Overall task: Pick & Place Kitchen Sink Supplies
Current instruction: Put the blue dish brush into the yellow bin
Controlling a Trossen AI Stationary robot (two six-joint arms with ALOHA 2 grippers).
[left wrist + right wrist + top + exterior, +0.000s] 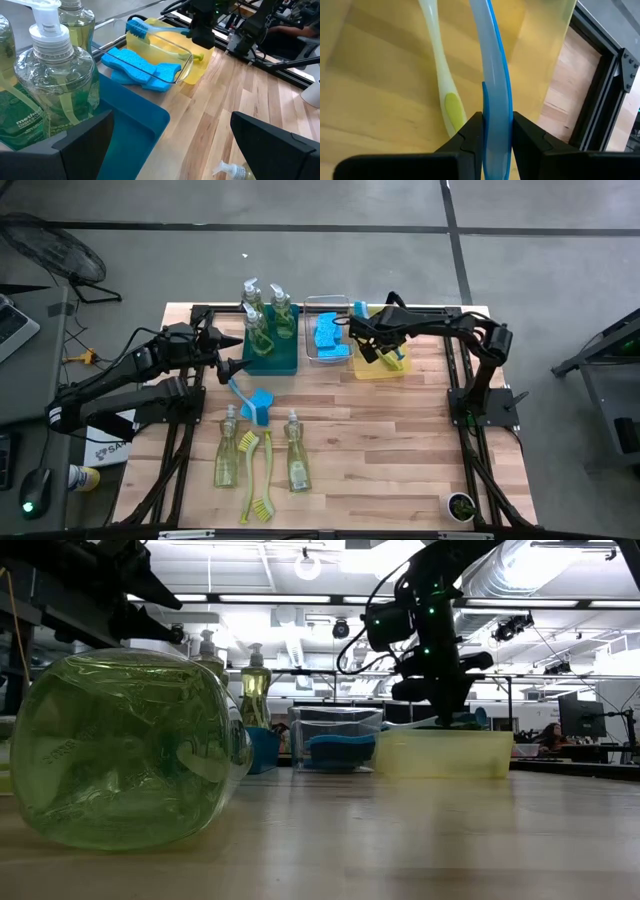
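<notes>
My right gripper (368, 345) stands over the yellow bin (385, 368), shut on a blue dish brush (137, 27) whose head is at the bin's far end. A yellow-green brush (442, 75) lies in that bin. My left gripper (238, 355) is open beside the teal bin (285, 362), touching nothing. Three soap bottles (262, 320) stand upright in the teal bin, and blue sponges (328, 335) lie in the clear bin (327, 305). On the table lie another blue brush (250, 400), two bottles (228, 455), (297, 460) and two yellow-green brushes (258, 475). My right gripper pinches the blue brush's handle (496, 117) between its two fingers (472, 137), which lie across the handle. It comes at it from above, slanting in from the table's right. The brush lies about level over the yellow bin; whether its head touches the bin I cannot tell.
The three bins stand side by side along the table's far edge, teal, clear, yellow from left to right. The lying bottles and brushes fill the near left half of the table. Bare wood (400, 450) lies on the near right side.
</notes>
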